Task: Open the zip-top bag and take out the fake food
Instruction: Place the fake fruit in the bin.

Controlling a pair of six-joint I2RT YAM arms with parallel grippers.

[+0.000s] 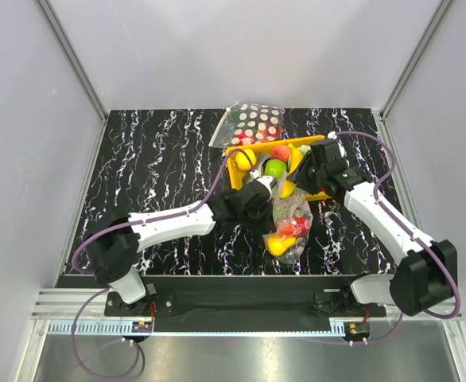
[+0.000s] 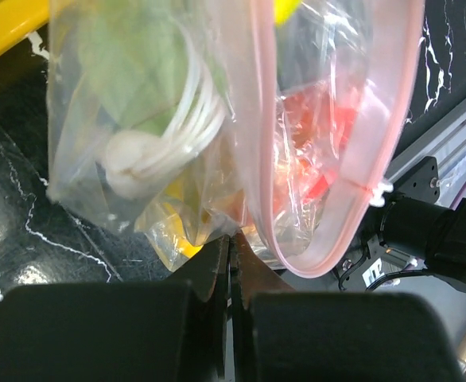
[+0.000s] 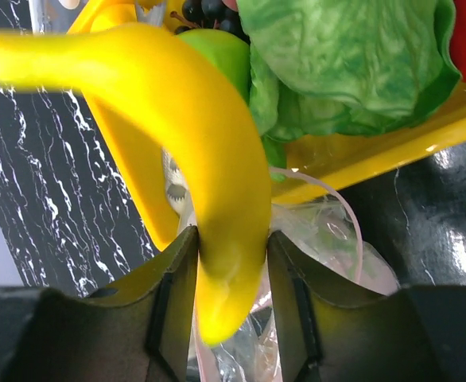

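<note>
Your left gripper (image 2: 231, 256) pinches the limp, crinkly zip-top bag (image 2: 328, 159) by its mouth film; your right gripper (image 3: 231, 274) clamps the light, glossy banana (image 3: 193, 143) near one end, likely slippery

the tray (image 1: 235, 165) sits toward the far edge of the tabletop (image 1: 153, 159), right of its middle, with fake food (image 1: 275, 167) in it. a second bag (image 1: 253, 121) lies behind it at the far edge. the zip-top bag (image 1: 294, 216) lies just before the tray, more food inside. the left gripper (image 2: 231, 256) pinches its left side; the right gripper (image 3: 231, 243) holds a banana (image 3: 209, 175) over the tray's near rim.
</note>
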